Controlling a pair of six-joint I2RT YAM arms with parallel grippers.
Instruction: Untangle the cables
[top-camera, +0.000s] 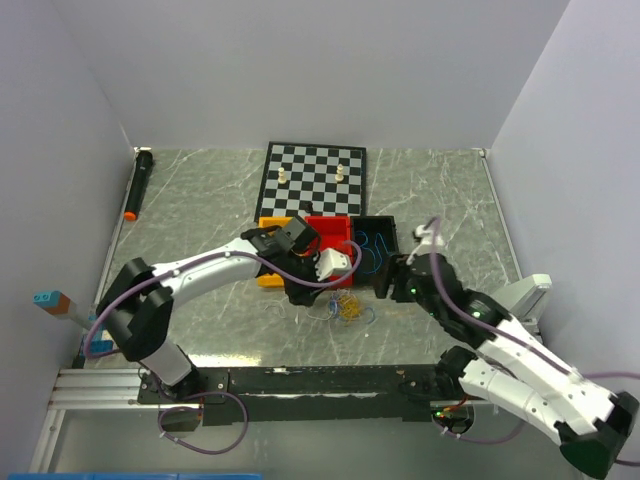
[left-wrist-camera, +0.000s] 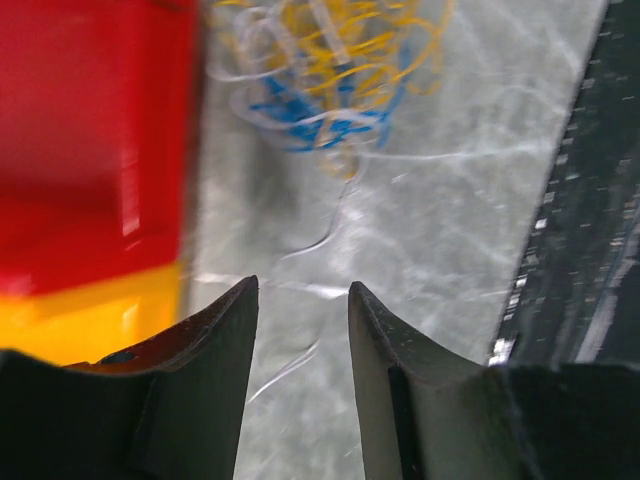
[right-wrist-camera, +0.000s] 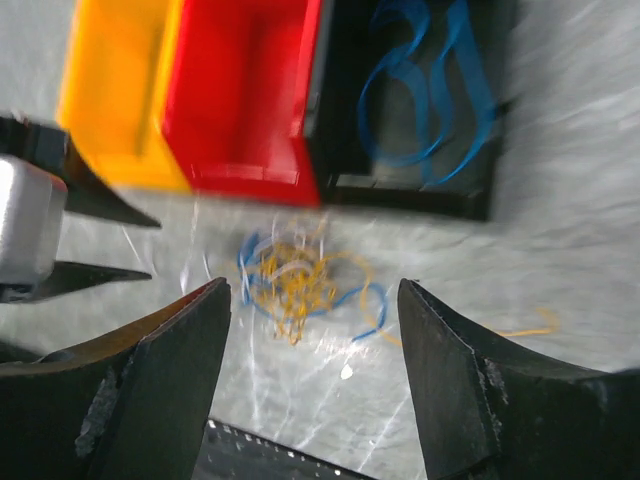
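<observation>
The cables (top-camera: 347, 308) are a small tangle of blue, orange-yellow and whitish wires on the marble table, just in front of the bins. The tangle also shows in the left wrist view (left-wrist-camera: 320, 90) and the right wrist view (right-wrist-camera: 295, 280). My left gripper (top-camera: 305, 293) is open and empty just left of the tangle; in its own view (left-wrist-camera: 302, 290) a loose whitish strand lies on the table below the fingers. My right gripper (top-camera: 388, 283) is open and empty to the right of the tangle, which shows between its fingertips (right-wrist-camera: 313, 285). A blue cable (right-wrist-camera: 430, 100) lies in the black bin.
A yellow bin (right-wrist-camera: 120, 90), a red bin (top-camera: 330, 228) and a black bin (top-camera: 375, 222) stand in a row behind the tangle. A chessboard (top-camera: 315, 175) with a few pieces lies further back. A black marker (top-camera: 138, 185) lies far left. A black rail (top-camera: 300, 380) runs along the near edge.
</observation>
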